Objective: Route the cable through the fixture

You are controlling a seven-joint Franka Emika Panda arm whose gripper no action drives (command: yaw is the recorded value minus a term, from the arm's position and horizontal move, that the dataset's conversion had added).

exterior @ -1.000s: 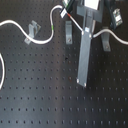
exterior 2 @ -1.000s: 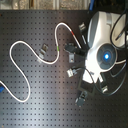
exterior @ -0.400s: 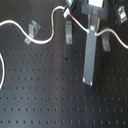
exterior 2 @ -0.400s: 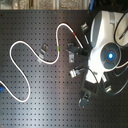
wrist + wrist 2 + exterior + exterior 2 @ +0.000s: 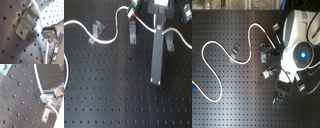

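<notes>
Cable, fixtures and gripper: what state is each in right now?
cable: slack and curving across the board, passing by the fixtures in the first exterior view.
green band: on the cable, between two fixtures.
left fixture: upright on the board, cable running beside it.
middle fixture: upright, cable passing beside it.
gripper: close to a metal bracket, cable running past its fingers; grip not clear.
</notes>
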